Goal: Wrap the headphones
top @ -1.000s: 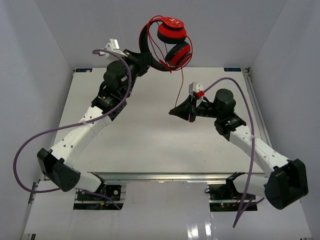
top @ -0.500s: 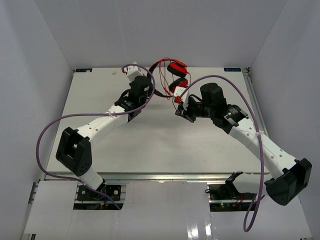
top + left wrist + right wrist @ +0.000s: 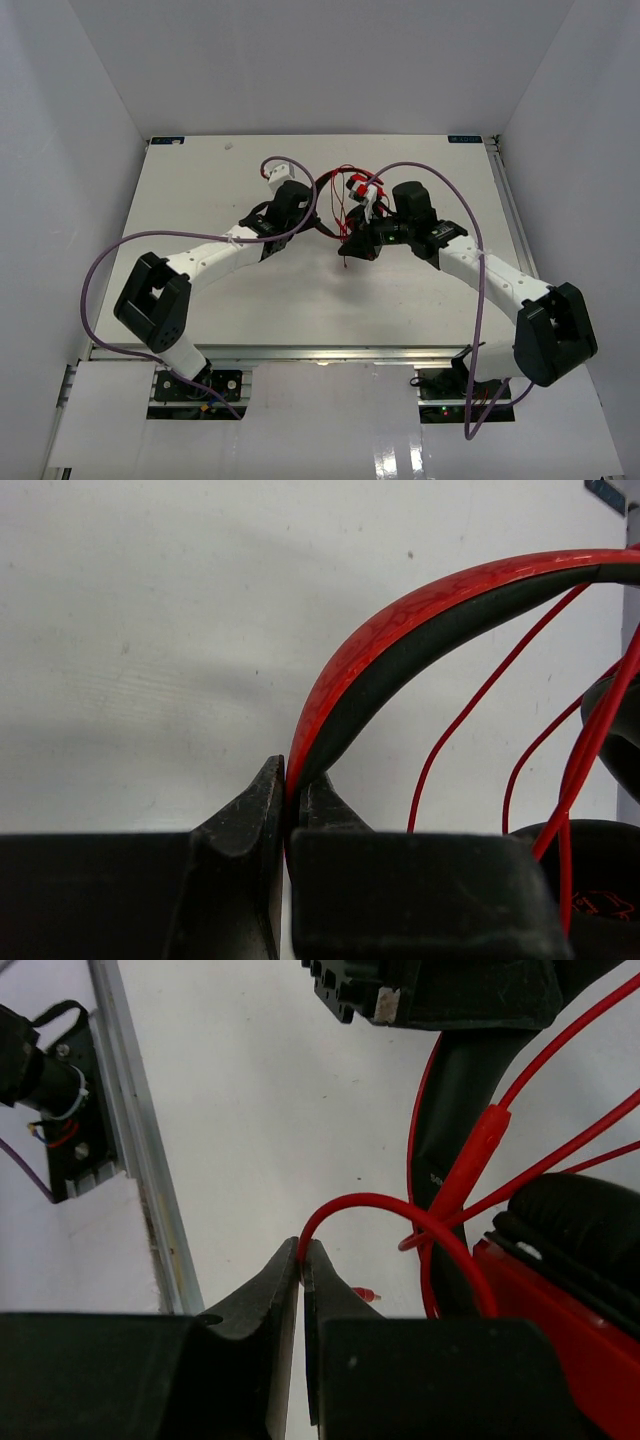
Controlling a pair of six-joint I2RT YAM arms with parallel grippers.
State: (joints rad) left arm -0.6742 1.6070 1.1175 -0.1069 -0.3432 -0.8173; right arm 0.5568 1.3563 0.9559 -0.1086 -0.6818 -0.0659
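Both arms had swung inward and down since a second earlier, bringing the headphones from high beyond the far edge to low over the counter, a little toward 12 o'clock of its middle. The left gripper sat at about 8 o'clock of them, its fingers pressed together on the red-and-dark headband. The right gripper sat at about 6 o'clock, its fingers pinching a bend of the thin red cable, which arched up and back toward the earcup.

Judged from this, the wrapping looked partly done. Several strands of cable already crossed the headband and hung among the earcups, so some turns seemed to be on. They lay loose and uneven, though, and a free loop was in the right fingers, so at least that length was left to lay on and tuck in. How many full turns there were could not be told, as the top view was too small and the wrist views too close. The headphones had not yet been released.
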